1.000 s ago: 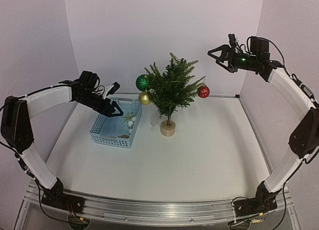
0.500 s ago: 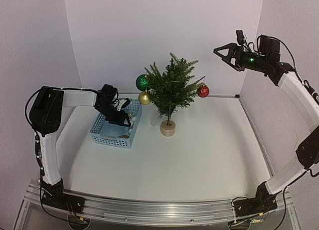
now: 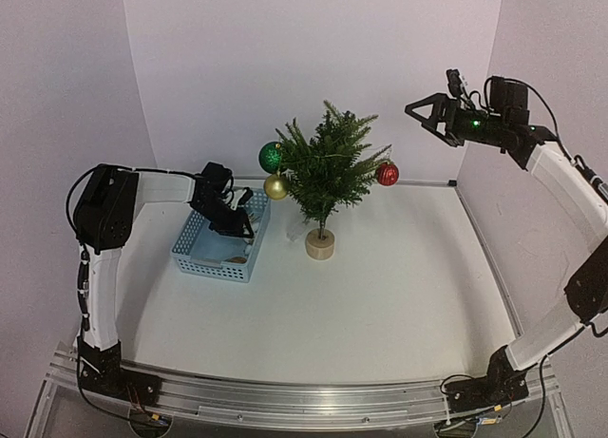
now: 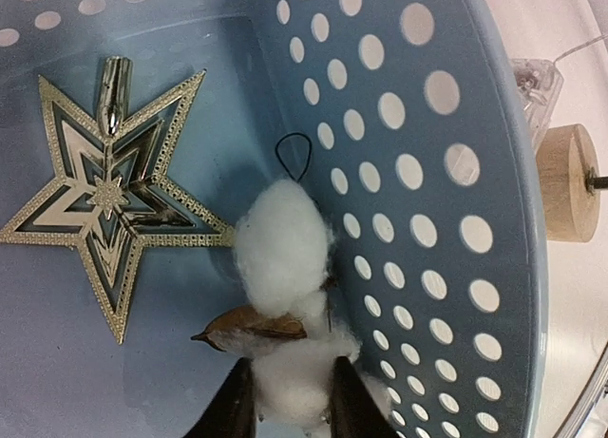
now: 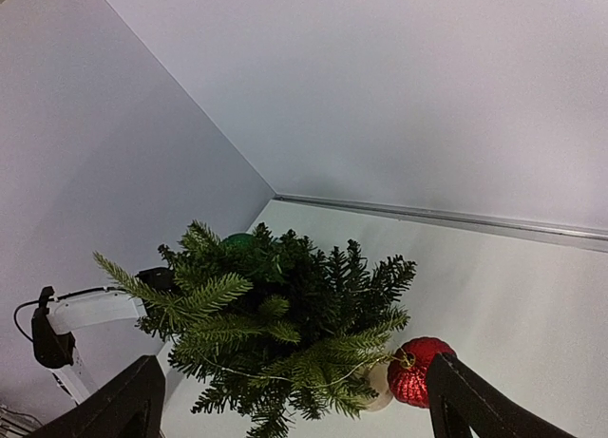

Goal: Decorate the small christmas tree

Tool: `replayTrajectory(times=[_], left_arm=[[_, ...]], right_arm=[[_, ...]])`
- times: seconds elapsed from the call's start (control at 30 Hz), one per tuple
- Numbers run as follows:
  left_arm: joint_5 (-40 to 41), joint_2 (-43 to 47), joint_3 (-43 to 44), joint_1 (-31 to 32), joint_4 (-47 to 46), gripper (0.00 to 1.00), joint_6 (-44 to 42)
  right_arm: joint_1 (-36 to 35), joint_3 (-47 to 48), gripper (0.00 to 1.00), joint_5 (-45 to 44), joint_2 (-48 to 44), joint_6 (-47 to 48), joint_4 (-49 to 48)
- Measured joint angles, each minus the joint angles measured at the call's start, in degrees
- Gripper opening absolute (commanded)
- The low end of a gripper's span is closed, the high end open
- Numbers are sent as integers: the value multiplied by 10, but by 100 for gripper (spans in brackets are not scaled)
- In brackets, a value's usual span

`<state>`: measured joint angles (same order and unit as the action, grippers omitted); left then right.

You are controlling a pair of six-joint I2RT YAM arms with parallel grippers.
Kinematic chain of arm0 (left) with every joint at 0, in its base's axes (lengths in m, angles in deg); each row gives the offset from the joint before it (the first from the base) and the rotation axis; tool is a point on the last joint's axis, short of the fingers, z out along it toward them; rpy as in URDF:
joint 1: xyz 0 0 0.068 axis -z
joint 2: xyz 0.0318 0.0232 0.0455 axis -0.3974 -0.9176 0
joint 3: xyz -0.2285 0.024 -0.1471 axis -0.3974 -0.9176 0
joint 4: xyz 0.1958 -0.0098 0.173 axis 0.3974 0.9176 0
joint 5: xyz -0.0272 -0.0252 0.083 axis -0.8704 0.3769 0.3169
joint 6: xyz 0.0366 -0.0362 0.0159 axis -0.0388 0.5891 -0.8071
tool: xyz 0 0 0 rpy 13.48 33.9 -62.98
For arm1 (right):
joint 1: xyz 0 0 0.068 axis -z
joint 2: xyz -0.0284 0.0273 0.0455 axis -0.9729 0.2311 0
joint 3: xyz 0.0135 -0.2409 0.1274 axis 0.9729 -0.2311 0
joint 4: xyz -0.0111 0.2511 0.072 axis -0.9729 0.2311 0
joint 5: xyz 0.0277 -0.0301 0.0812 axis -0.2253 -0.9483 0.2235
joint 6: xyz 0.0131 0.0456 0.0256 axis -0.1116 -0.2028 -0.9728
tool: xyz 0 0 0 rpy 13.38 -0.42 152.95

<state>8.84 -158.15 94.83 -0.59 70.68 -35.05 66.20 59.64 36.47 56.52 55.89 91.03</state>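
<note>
One small christmas tree [image 3: 326, 167] stood mid-table on its wooden disc [image 3: 320, 245], hung with three ornaments: green bauble [image 3: 271, 156], gold bauble [image 3: 276, 186], red bauble [image 3: 388, 175].
Just left, one blue basket [image 3: 214, 265] held one gold star [image 4: 109, 196] and one cotton ornament [image 4: 285, 248]. The left gripper [image 4: 290, 405] pinched it with fingers [image 4: 233, 409] narrowly apart, partly cut off by the frame. The right gripper [image 3: 427, 110] hung high, spread wide, empty.

Plain white booth
Pale lilac-white walls [image 3: 313, 48] close in a white tabletop [image 3: 380, 295] on three sides; an aluminium rail [image 3: 304, 400] edges its front.
</note>
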Motion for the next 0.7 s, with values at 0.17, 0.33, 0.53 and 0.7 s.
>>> replayTrajectory(times=[0.17, 0.33, 0.53, 0.7], left_arm=[[-2, -6, 6, 0, -4, 0, 3], [-1, -6, 7, -4, -2, 0, 10], [3, 30, 10, -22, 19, 0, -17], [7, 127, 28, -30, 44, 0, -69]], right_arm=[[0, -7, 95, 0, -7, -2, 0], [0, -12, 95, -2, -13, -4, 0], [0, -12, 95, -2, -21, -5, 0], [0, -12, 95, -2, -26, -9, 0]])
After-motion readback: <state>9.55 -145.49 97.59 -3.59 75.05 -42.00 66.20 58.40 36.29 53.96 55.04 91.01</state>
